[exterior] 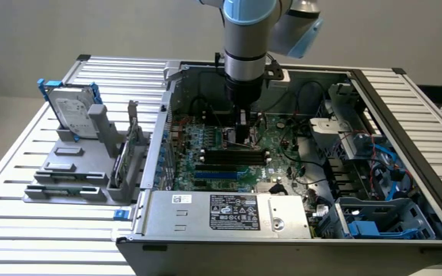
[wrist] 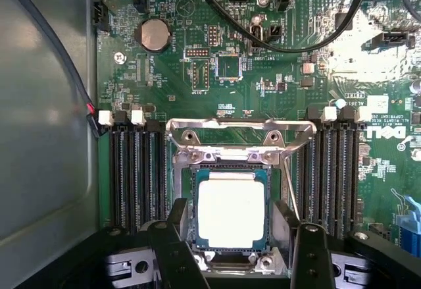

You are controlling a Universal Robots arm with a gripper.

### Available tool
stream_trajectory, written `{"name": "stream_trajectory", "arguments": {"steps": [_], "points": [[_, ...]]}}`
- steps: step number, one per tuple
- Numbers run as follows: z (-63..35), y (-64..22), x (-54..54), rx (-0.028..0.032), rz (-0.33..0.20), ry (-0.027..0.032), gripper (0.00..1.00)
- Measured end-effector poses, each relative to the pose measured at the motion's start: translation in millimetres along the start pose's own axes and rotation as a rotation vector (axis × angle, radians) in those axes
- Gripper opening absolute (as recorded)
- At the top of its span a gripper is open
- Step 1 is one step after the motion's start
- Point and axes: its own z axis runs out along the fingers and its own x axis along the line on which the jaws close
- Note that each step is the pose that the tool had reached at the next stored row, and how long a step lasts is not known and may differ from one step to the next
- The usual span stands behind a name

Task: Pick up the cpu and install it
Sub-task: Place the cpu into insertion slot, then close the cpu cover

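Observation:
The cpu (wrist: 231, 213), a small square chip with a plain silver top, lies flat inside the metal-framed socket (wrist: 237, 134) on the green motherboard (wrist: 197, 72). My gripper (wrist: 240, 257) hovers right over it, open. One black finger (wrist: 174, 249) stands by one side of the chip and the other finger (wrist: 309, 256) stands off the opposite side, with a gap to the chip. In the exterior view the arm reaches straight down into the open computer case, with the gripper (exterior: 243, 133) low over the middle of the motherboard (exterior: 229, 155).
Black memory slots (wrist: 135, 177) flank the socket on both sides. Black cables (wrist: 309, 35) loop over the board. Outside the case, at the exterior view's left, a silver hard drive (exterior: 75, 109) stands in a grey holder (exterior: 71, 172). The power supply (exterior: 232, 213) fills the case's near edge.

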Motion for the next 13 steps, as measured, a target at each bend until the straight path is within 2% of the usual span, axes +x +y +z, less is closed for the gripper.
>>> {"name": "stream_trajectory", "arguments": {"steps": [6,9,10,12,13], "points": [[-21.8,1.3,1.8,-0.0001,0.000,0.0000,0.60],[-30.1,1.8,2.2,-0.0001,0.000,0.0001,0.42],[-31.7,1.9,2.3,0.0000,0.000,-0.0001,0.42],[-35.3,2.1,2.4,0.0001,0.000,0.0000,0.30],[-37.5,2.2,2.5,0.0002,0.000,0.0000,0.30]]}}
